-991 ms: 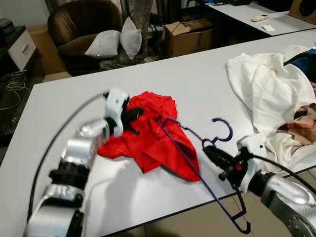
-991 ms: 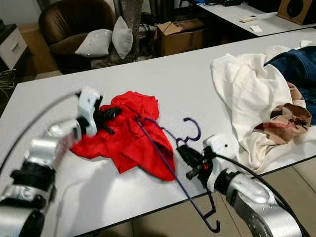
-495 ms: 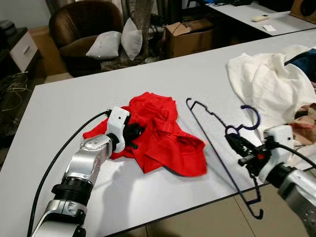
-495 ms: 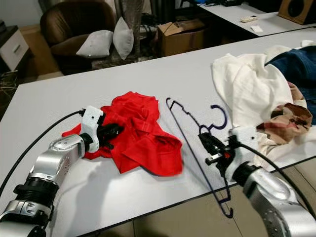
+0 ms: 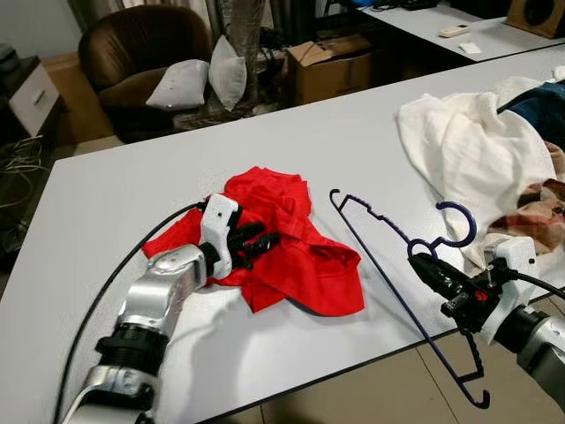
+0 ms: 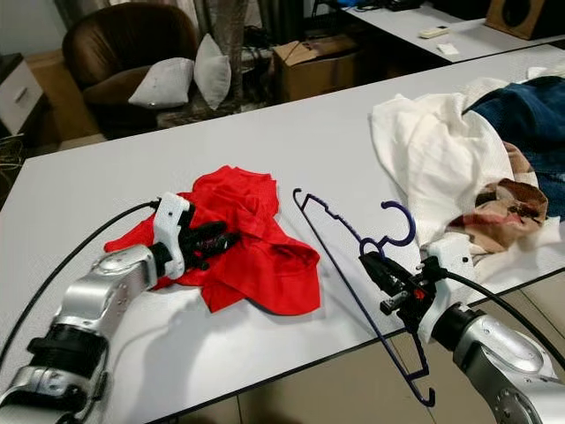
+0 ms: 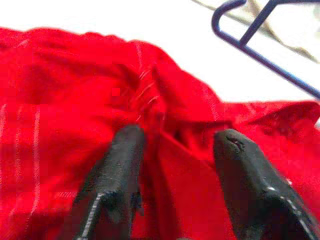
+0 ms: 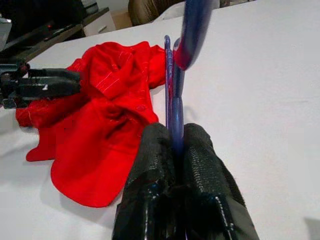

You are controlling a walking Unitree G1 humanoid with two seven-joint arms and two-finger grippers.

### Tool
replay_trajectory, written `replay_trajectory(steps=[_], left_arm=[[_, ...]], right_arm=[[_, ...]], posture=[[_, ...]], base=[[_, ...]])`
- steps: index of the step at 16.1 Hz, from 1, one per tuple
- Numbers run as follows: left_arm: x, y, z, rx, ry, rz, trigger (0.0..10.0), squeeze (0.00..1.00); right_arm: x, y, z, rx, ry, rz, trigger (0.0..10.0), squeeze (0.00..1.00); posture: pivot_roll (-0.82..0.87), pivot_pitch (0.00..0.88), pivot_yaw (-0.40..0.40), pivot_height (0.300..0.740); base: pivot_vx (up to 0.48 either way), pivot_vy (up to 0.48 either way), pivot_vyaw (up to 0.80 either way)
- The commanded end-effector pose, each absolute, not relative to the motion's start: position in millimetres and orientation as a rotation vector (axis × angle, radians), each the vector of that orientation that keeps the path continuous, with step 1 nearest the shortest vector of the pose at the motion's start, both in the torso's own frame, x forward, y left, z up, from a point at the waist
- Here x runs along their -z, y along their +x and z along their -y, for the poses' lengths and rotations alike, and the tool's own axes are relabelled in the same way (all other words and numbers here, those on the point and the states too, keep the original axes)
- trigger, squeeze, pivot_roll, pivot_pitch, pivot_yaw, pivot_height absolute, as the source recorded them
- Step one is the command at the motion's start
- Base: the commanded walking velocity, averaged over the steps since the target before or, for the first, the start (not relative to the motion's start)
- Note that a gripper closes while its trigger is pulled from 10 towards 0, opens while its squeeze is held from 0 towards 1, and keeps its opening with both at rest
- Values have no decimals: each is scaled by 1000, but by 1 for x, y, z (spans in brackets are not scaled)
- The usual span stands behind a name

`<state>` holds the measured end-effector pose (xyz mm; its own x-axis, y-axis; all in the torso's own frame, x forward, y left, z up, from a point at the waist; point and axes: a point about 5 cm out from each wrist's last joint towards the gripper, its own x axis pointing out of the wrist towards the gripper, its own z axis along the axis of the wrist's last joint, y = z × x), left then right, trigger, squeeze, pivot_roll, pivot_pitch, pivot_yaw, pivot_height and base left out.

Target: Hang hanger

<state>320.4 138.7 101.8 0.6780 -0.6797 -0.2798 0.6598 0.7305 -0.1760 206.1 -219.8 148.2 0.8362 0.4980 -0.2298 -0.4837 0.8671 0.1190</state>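
A dark blue wire hanger (image 8: 174,107) is held slanted above the white table (image 5: 291,132), its lower end hanging past the front edge. My right gripper (image 5: 418,263) is shut on its neck just below the hook (image 5: 463,212). A crumpled red garment (image 5: 300,256) lies left of the hanger, apart from it. My left gripper (image 5: 265,240) rests on the garment's middle with its fingers (image 7: 122,165) open, red folds between and beneath them.
A heap of white cloth (image 5: 468,150) with jeans (image 5: 543,102) and a patterned piece covers the table's right end. Behind the table stand a brown armchair (image 5: 132,53) with pillows (image 5: 181,84) and a cardboard box (image 5: 340,62). The table's front edge runs under my right wrist.
The hanger has come away from over the red garment and been carried right, in my right gripper. My left gripper has come down onto the garment and reached further across it.
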Motion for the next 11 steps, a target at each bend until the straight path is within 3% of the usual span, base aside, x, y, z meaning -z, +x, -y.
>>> replay_trajectory(steps=[1, 2, 4, 11], left_arm=[[-100, 321, -146, 725, -30, -347, 10000, 1000], [-99, 323, -148, 706, -11, -350, 10000, 1000], [-97, 323, -147, 710, -4, -362, 10000, 0], [-89, 330, -142, 673, 111, -385, 10000, 0]], right_arm=[[-153, 205, 217, -540, 49, -243, 10000, 0], [-153, 206, 217, -545, 49, -241, 10000, 0], [-154, 206, 216, -559, 49, -235, 10000, 0], [-153, 208, 212, -583, 44, -236, 10000, 0]], posture=[[-167, 0, 155, 740], [-167, 0, 155, 740], [-162, 0, 154, 740], [-164, 0, 157, 740]], base=[[0, 0, 0], [0, 0, 0], [0, 0, 0], [0, 0, 0]])
